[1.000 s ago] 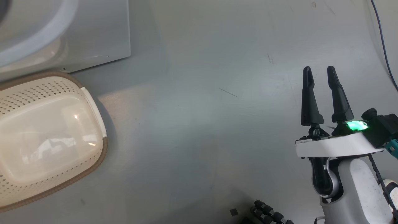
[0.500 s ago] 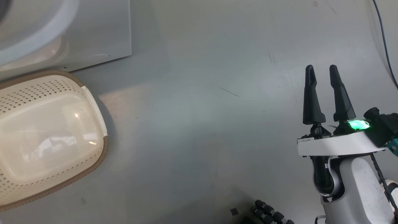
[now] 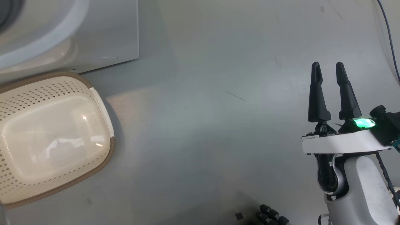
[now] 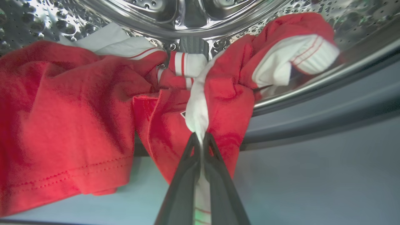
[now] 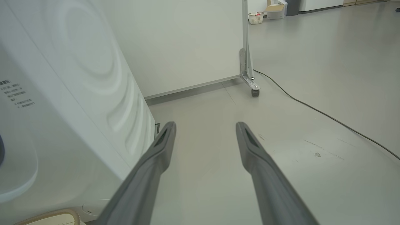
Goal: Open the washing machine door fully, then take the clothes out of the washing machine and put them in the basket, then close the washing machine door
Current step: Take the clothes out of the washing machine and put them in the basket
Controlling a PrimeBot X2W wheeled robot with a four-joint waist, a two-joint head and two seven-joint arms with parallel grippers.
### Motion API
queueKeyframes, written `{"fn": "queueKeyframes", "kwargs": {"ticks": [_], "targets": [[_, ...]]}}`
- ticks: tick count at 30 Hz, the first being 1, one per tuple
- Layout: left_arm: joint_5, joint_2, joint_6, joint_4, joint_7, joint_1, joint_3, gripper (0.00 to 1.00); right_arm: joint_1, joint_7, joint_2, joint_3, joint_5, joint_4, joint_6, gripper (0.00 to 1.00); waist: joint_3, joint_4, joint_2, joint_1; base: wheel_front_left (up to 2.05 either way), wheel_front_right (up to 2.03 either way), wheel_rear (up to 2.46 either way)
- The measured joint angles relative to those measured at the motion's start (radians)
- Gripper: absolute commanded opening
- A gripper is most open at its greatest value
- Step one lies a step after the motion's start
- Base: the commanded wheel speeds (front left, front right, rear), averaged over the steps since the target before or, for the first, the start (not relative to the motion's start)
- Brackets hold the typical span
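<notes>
Red clothes (image 4: 78,118): heaped at the front rim of the perforated steel drum (image 4: 187,12), with part of the heap spilling out over that rim toward the grey seal (image 4: 312,125); nothing is lifted clear yet.
Left gripper (image 4: 201,137): its fingers are pressed together on a thin fold of white trim (image 4: 196,112) amid the red fabric. A narrow bunched strip is pinched rather than a thick wad, which is judged a surer hold for pulling.
Right gripper (image 3: 327,66): the jaws are held apart and empty over bare floor (image 3: 203,131), well apart from the machine and probably kept out of the left arm's way.
Basket (image 3: 104,156): seen empty, set on the floor just beside the lower front corner of the washing machine (image 3: 106,34), so only a short carry is needed.
Step in hand: withdrawal of the clothes; the door is judged already open, since the drum is reached into.
Risk: the rest of the heap may be dragged out and dropped short of the basket.
</notes>
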Motion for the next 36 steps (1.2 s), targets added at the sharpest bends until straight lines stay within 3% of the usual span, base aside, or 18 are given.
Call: {"fn": "queueKeyframes", "kwargs": {"ticks": [19,30,36], "targets": [[-0.027,-0.051,-0.072,0.021,-0.174,0.004,-0.004,0.0,0.0,0.0,0.0,-0.02,-0.048,0.013,0.0,1.0,-0.068,0.065,0.0,0.0,0.0,0.0,0.0],[-0.031,-0.13,-0.148,0.038,-0.33,0.12,-0.044,0.0,0.012,0.0,-0.001,-0.034,-0.076,0.035,0.0,1.0,-0.147,0.122,0.0,0.0,0.0,0.0,0.0],[-0.043,-0.178,-0.167,0.027,-0.426,0.183,-0.065,0.0,0.039,0.0,-0.001,-0.04,-0.095,0.05,0.0,1.0,-0.202,0.161,0.0,0.0,0.0,0.0,0.0]]}}
